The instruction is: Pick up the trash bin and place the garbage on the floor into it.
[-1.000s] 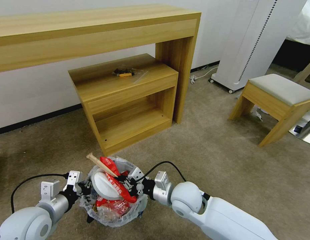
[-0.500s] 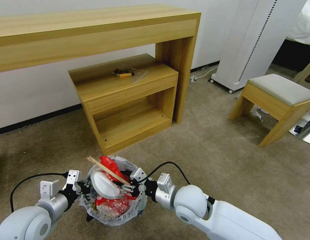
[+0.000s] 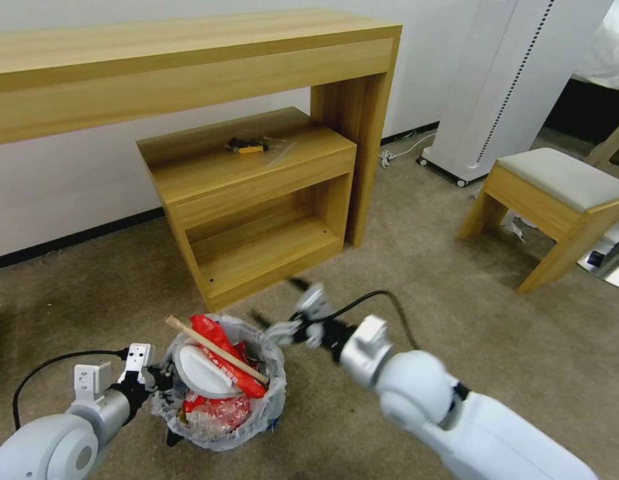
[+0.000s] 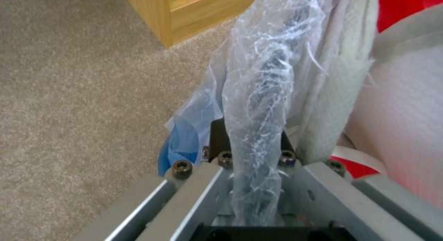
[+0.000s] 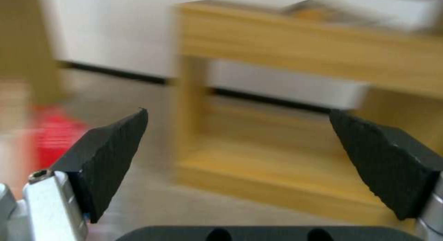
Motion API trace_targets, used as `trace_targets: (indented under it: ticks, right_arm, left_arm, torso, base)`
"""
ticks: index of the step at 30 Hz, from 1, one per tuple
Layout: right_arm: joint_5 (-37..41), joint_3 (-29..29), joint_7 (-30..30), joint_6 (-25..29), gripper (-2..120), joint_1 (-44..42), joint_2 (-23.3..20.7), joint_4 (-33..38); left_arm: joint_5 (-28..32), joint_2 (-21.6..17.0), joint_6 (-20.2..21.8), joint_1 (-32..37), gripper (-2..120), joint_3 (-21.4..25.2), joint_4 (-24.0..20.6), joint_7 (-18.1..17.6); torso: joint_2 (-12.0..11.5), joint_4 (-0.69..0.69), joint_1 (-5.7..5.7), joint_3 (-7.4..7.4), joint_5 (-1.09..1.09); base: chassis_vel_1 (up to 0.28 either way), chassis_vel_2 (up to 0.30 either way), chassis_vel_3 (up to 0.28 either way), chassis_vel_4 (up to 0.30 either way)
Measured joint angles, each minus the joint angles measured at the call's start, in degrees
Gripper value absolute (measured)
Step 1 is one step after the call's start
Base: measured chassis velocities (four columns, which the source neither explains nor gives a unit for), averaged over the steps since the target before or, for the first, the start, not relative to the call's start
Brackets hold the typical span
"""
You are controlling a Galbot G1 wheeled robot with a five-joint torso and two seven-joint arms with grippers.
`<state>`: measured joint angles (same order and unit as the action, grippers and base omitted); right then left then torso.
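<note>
You see a beige carpet floor with a wooden desk and a low wooden shelf by the white wall. The trash bin sits on the floor just in front of the shelf, full of garbage, with a wooden stick lying across the top. Your left gripper has its jaws closed on the bin's bag-covered rim. Your right gripper is up beside the bin, apart from it, its jaws wide and holding nothing.
</note>
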<state>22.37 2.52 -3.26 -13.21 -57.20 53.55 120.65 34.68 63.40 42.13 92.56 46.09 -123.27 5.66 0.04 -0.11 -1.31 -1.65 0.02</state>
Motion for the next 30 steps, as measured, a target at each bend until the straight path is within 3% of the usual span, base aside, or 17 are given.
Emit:
trace_targets:
  ticks: [1, 4, 5, 7, 9, 12, 14, 16, 17, 20, 21, 24, 30]
  right_arm:
    - [0.0, 0.0, 0.0, 0.0, 100, 0.0, 0.0, 0.0]
    - [-8.5, -10.98, 0.24, 6.44, 100, -8.75, 1.03, -3.56]
    - [-8.5, -10.98, 0.24, 6.44, 100, -8.75, 1.03, -3.56]
    - [-13.87, -17.96, -0.28, 12.42, 100, -16.55, 3.26, -6.34]
    - [-14.96, -19.92, -0.32, 13.95, 100, -18.62, 3.94, -6.74]
    - [-18.09, -28.29, 0.05, 18.95, 100, -26.9, 7.79, -6.76]
    - [-19.33, -30.44, 0.19, 20.83, 100, -29.15, 9.38, -6.74]
    - [-20.64, -33.36, 0.54, 23.22, 100, -32.93, 12.04, -6.48]
    - [-20.64, -33.36, 0.54, 23.22, 100, -32.93, 12.04, -6.48]
    - [-20.73, -35.75, 0.61, 24.53, 100, -35.84, 14.9, -5.61]
    - [-20.73, -35.75, 0.61, 24.53, 100, -35.84, 14.9, -5.61]
    - [-20.6, -36.16, 0.6, 25.05, 100, -35.91, 15.66, -5.83]
    - [-20.3, -35.98, 0.46, 25.07, 100, -35.86, 16.16, -5.88]
  left_arm:
    - [0.0, 0.0, 0.0, 0.0, 0, 0.0, 0.0, 0.0]
    - [-0.62, 1.25, 0.0, -0.68, 0, -0.18, 1.03, -0.46]
    - [-0.62, 1.25, 0.0, -0.68, 0, -0.18, 1.03, -0.46]
    - [-0.96, 2.73, 0.0, -0.68, 0, -0.05, 1.39, -1.66]
    - [-1.03, 3.17, 0.0, -0.5, 0, 0.12, 1.39, -2.11]
    - [-0.45, 4.55, 0.0, -0.41, 0, 0.67, 1.13, -4.17]
    - [-0.02, 4.78, 0.0, -0.59, 0, 0.67, 1.11, -5.04]
    - [1.54, 5.16, -0.01, -0.89, 0, 0.4, 1.38, -8.19]
    - [1.54, 5.16, -0.01, -0.89, 0, 0.4, 1.38, -8.19]
    - [3.18, 5.88, 0.0, -1.16, 0, 0.14, 2.0, -13.33]
    - [3.18, 5.88, 0.0, -1.16, 0, 0.14, 2.0, -13.33]
    - [3.52, 6.07, -0.01, -1.13, 0, 0.14, 2.27, -17.64]
    - [3.74, 6.17, -0.01, -1.22, 0, 0.09, 2.54, -19.15]
  torso:
    - [0.0, 0.0, 0.0, 0.0, 0.0]
    - [0.0, 0.0, 0.0, 0.0, 0.0]
    - [0.0, 0.0, 0.0, 0.0, 0.0]
    - [0.0, -0.02, 0.0, 0.0, 0.02]
    - [0.0, -0.02, 0.0, 0.0, 0.02]
    - [0.0, 0.0, 0.01, 0.0, 0.0]
    - [0.0, -0.01, 0.0, 0.01, -0.01]
    - [0.0, -0.02, 0.0, 0.0, 0.02]
    - [0.0, -0.02, 0.0, 0.0, 0.02]
    - [0.0, -0.02, 0.0, 0.0, -0.02]
    - [0.0, -0.02, 0.0, 0.0, -0.02]
    - [0.0, 0.0, 0.0, 0.0, 0.0]
    - [0.0, 0.0, 0.0, 0.0, -0.01]
  base:
    - [0.0, 0.0, 0.0, 0.0]
    - [0.0, 0.0, 0.0, 0.0]
    - [0.0, 0.0, 0.0, 0.0]
    - [0.0, 0.0, 0.0, 0.0]
    - [0.0, 0.0, 0.0, 0.0]
    - [0.0, 0.0, 0.0, 0.0]
    - [0.0, 0.0, 0.0, 0.0]
    - [0.0, 0.0, 0.0, 0.0]
    - [0.0, 0.0, 0.0, 0.0]
    - [0.0, 0.0, 0.0, 0.0]
    - [0.0, 0.0, 0.0, 0.0]
    - [0.0, 0.0, 0.0, 0.0]
    - [0.0, 0.0, 0.0, 0.0]
